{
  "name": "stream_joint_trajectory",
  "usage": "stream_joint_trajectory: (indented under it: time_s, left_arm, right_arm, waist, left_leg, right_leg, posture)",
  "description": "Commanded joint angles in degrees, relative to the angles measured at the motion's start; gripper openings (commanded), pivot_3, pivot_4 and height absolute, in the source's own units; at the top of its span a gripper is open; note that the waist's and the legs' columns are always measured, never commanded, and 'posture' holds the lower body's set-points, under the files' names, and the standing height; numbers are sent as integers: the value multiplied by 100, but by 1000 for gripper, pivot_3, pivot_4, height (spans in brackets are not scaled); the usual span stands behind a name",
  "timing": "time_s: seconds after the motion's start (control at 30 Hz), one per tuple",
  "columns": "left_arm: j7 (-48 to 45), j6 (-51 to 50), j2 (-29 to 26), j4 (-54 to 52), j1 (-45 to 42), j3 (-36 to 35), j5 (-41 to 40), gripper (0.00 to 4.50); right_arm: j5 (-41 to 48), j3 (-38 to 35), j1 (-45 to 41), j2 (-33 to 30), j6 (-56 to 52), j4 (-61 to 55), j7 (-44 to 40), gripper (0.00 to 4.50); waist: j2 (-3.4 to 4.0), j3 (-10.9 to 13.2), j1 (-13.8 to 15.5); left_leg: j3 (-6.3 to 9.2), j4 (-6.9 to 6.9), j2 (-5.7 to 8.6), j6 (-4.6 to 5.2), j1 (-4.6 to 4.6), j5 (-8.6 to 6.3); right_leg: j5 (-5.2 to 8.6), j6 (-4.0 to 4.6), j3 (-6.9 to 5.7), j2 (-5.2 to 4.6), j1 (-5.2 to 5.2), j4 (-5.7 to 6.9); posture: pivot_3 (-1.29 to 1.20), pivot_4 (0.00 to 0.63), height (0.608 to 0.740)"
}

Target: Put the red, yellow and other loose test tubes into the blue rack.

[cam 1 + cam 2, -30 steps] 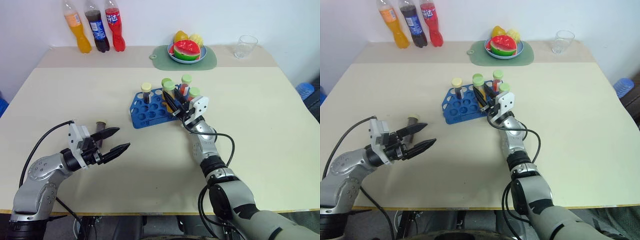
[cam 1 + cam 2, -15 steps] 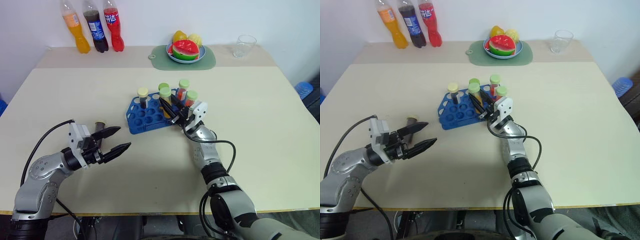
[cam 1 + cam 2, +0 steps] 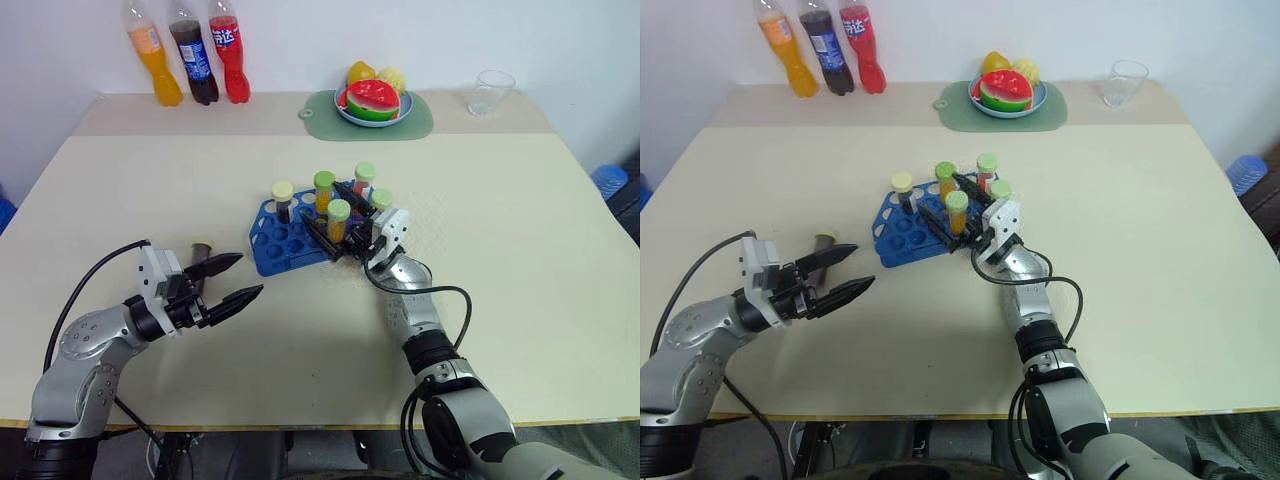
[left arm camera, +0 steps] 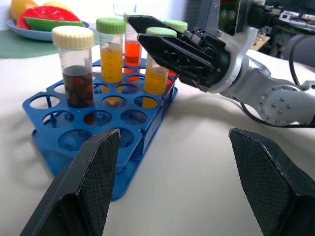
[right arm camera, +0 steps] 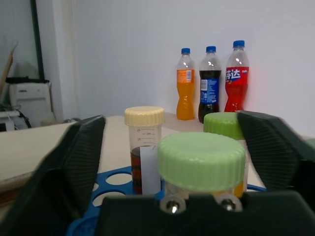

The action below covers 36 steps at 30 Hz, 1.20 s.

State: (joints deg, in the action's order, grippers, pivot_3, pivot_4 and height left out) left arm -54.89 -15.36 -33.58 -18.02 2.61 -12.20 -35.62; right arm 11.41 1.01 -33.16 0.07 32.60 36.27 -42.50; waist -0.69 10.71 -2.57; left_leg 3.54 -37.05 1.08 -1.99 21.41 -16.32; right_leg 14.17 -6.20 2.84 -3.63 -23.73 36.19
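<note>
- The left tool (image 3: 233,279) hovers low over the counter's (image 3: 520,250) near-left part, its 2 black fingers spread wide and holding nothing.
- Just behind its upper finger a dark brown test tube (image 3: 201,252) is on the counter, away from the rack; whether it stands or lies I cannot tell.
- Bare counter stretches from the left tool to the left edge and to the near edge.
- 3 soda bottles (image 3: 190,62) stand in a row at the far left of the counter.
- The blue rack (image 3: 285,235) sits near the counter's middle, skewed to the edges, with open counter between it and the left tool.
- It is a low bright blue block with a grid of round holes; the holes on its left and near side are vacant.
- 5 capped tubes stand upright in the rack: a brown tube with a cream cap (image 3: 283,198), a yellow-orange tube (image 3: 323,190), a second yellow-orange tube (image 3: 338,219), a red-orange tube (image 3: 364,178) and 1 more green-capped tube (image 3: 381,199), the last 4 with pale green caps.
- The right tool (image 3: 335,214) reaches in from the rack's right side, its fingers spread wide on either side of the second yellow-orange tube, apart from it.
- A green mat with a fruit plate (image 3: 372,105) lies behind the rack at the far edge.
- A clear glass (image 3: 490,92) stands at the far right.
- The counter's near-right part is bare.
</note>
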Motion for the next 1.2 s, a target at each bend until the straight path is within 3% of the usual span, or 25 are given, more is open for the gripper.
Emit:
stream_joint_trajectory:
  time_s: [0.03,0.23,0.43,0.63,0.83,1.03,1.2]
  left_arm:
    - [155,-28,90,-153,-73,-137,-213,3666]
    - [734,-485,239,-291,-305,-499,-834,3666]
    - [1085,-742,371,-396,-435,-679,-1348,3666]
    - [2069,-1153,525,-359,-817,-964,-1805,3666]
    - [4536,-2029,636,-577,-1332,-1058,-1448,3666]
    - [7264,-5027,404,-151,-2373,-1323,-2217,3666]
    - [8426,-6518,636,547,-3236,-1992,-3218,3666]
  right_arm:
    - [-101,66,-22,-184,172,-238,-22,4489]
    - [-70,155,242,-862,-232,-913,-308,4489]
    - [182,138,1080,-1746,-1060,-2207,-703,4489]
    - [433,-56,1741,-2621,-1664,-3036,-1045,4489]
    - [879,-152,2216,-3512,-2080,-3942,-1750,4489]
    - [897,-92,2040,-3507,-2141,-4105,-1766,4489]
    - [750,-48,1940,-3379,-2084,-3957,-1653,4489]
  waist:
    - [-1,0,2]
    - [-1,0,6]
    - [-1,-1,30]
    - [-3,-1,31]
    - [-8,1,27]
    - [-16,5,39]
    - [-18,5,60]
  left_leg:
    - [1,0,0,0,1,0]
    - [2,-3,0,0,2,0]
    - [3,-5,2,1,3,0]
    - [3,-11,5,1,-1,0]
    - [6,-12,6,1,-2,0]
    - [14,-19,10,1,-3,0]
    - [20,-21,16,0,-1,0]
  right_leg:
    - [0,0,0,0,0,0]
    - [0,-1,-1,-1,2,0]
    - [0,-1,-1,-4,6,-5]
    - [0,-2,-2,3,12,-4]
    - [1,-4,-2,3,18,-6]
    - [0,-5,-6,7,21,-1]
    - [0,-6,-11,4,20,-1]
  posture:
    - [0,150,740]
    - [0,150,740]
    - [0,150,740]
    - [0,150,740]
    - [0,150,740]
    - [0,150,740]
    - [0,150,740]
